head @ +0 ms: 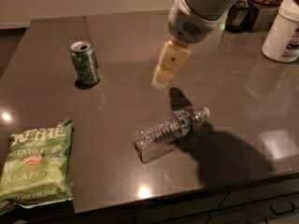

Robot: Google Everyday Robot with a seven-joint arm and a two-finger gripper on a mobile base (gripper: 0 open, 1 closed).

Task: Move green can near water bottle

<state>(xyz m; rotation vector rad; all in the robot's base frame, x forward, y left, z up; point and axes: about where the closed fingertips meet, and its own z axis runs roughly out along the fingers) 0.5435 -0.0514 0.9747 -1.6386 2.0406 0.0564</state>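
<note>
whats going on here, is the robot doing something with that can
Not yet. The robot's gripper hovers over the middle of the dark table with nothing in it, to the right of the green can and above the water bottle in the camera view. The can stands upright and untouched near the table's left side. The bottle lies on its side nearer the front edge, well apart from the can. A green chip bag lies flat at the front left, and a white tub stands at the far right.
</note>
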